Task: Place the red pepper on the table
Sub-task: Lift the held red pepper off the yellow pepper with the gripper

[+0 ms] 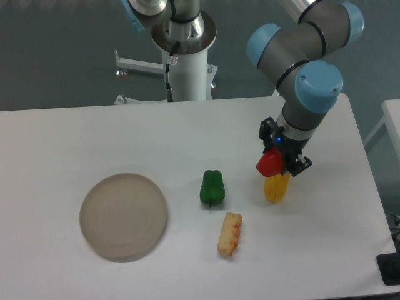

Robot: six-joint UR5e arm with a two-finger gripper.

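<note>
We see the pincer (pixel 279 164) pinching the red pepper (pixel 270 164) above the desk (pixel 75 137), toward its right edge, right over the yellow pepper (pixel 276 187). The pepper is not yet set down; lowering and letting go remain, we judge. The plate (pixel 123 216) near the front left holds nothing. A green pepper (pixel 212 187) lies mid-desk.

Arm (pixel 300 56) bent over, wrist pointing down, pincer (pixel 279 161) clamped shut
</note>
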